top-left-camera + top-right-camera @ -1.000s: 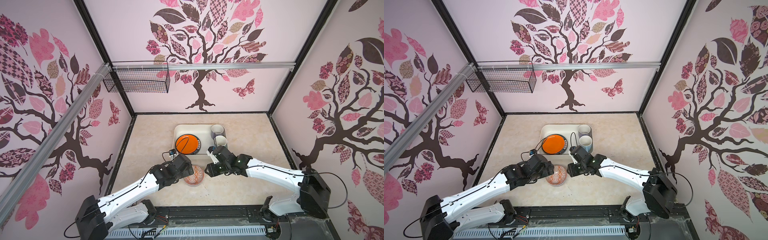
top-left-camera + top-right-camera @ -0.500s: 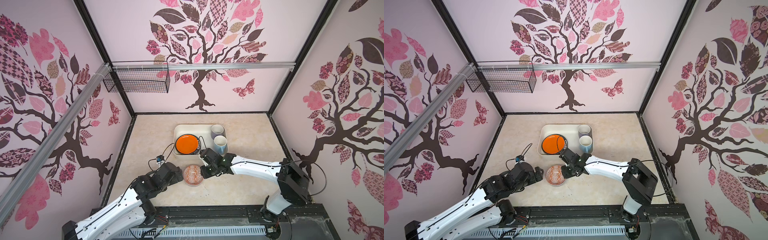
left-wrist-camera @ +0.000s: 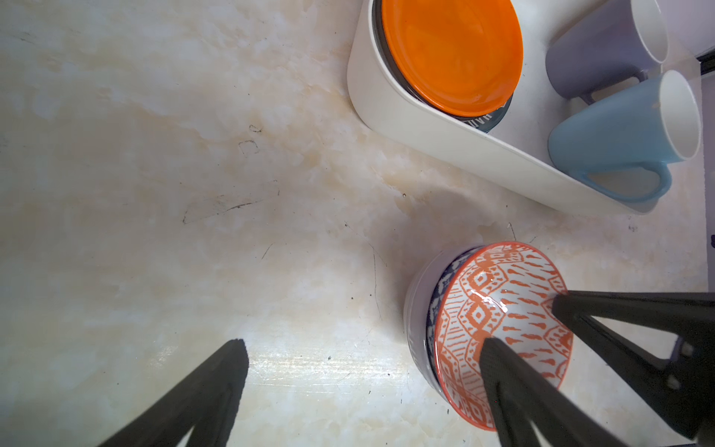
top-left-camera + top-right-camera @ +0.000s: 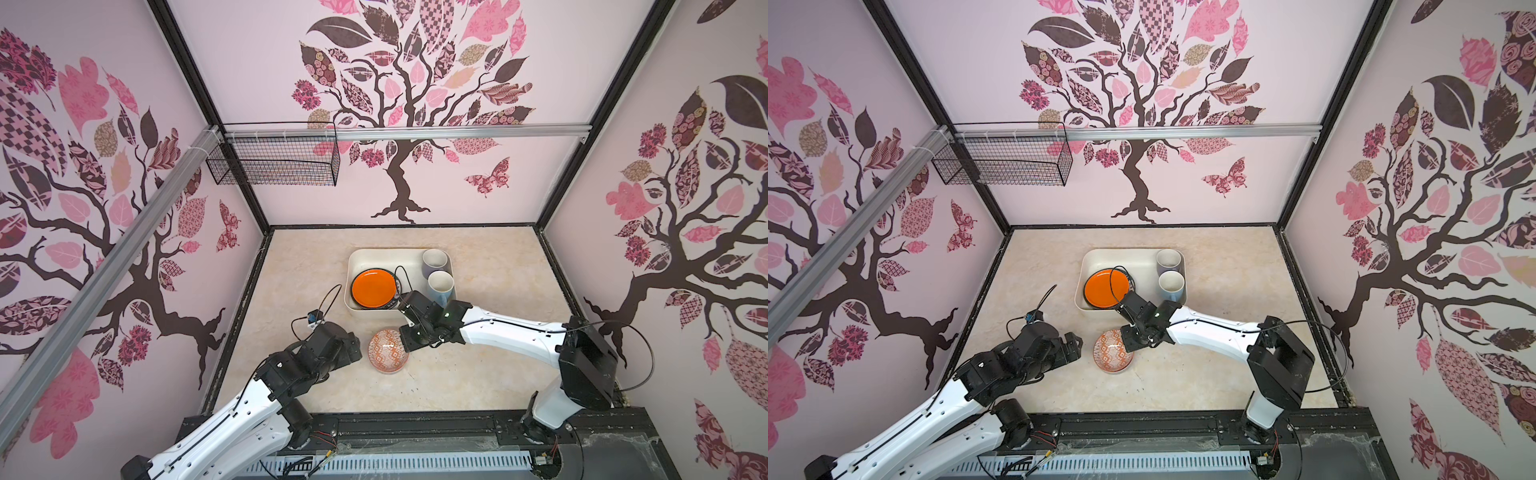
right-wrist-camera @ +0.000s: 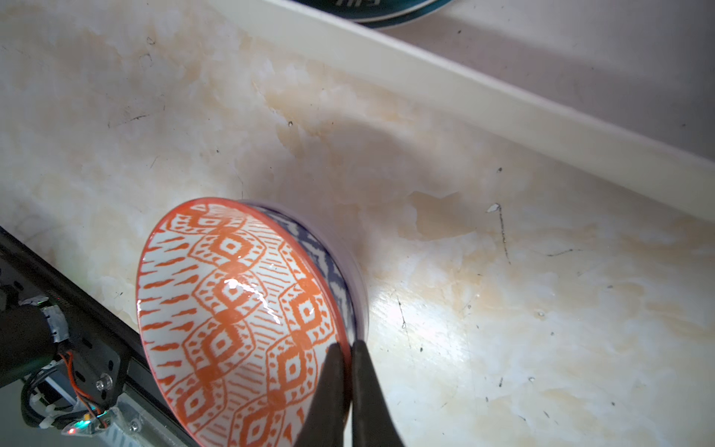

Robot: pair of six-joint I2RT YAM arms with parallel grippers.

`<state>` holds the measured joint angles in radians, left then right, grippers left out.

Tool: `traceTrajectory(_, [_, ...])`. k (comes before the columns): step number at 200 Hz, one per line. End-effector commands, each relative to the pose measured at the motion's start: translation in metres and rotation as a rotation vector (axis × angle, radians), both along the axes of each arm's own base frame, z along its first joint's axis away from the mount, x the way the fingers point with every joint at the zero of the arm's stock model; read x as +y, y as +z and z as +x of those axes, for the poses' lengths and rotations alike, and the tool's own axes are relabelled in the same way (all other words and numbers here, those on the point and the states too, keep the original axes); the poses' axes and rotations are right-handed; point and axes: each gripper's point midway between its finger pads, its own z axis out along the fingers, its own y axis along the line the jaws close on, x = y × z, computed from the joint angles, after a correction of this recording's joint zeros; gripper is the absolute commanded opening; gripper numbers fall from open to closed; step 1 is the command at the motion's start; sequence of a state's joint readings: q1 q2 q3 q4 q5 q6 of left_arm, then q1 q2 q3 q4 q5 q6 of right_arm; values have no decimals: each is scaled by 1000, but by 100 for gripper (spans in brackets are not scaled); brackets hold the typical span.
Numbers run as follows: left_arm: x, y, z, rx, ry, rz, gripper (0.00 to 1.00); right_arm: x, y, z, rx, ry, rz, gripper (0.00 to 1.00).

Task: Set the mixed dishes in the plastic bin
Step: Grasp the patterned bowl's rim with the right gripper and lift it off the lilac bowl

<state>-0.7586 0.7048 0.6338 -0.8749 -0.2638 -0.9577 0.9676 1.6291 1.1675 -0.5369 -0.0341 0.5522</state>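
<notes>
Between tree-patterned walls (image 4: 457,195), marbled tabletop (image 4: 478,374)

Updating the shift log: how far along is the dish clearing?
Done: the orange plate, stacked on others, and the lavender mug and light-blue mug sit in the plastic bin. In hand: the right gripper is shut on the rim of the patterned bowl, outside the bin. Left: moving that bowl and the two stacked under it in; the left gripper is open.

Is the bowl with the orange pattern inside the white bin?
No, the orange-patterned bowl is outside the plastic bin, beside its near wall, with the right claw pinching its rim.
</notes>
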Motion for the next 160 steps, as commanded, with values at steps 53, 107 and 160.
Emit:
traceTrajectory(53, [4,26,3,-40,-25,22,98,22,44,17,-49,13,75,0])
traceTrajectory(107, [6,53,11,-82,-30,47,98,7,69,53,-83,-40,106,0])
traceTrajectory(160, [0,72,25,-105,-47,71,98,-12,89,110,-153,-123,130,0])
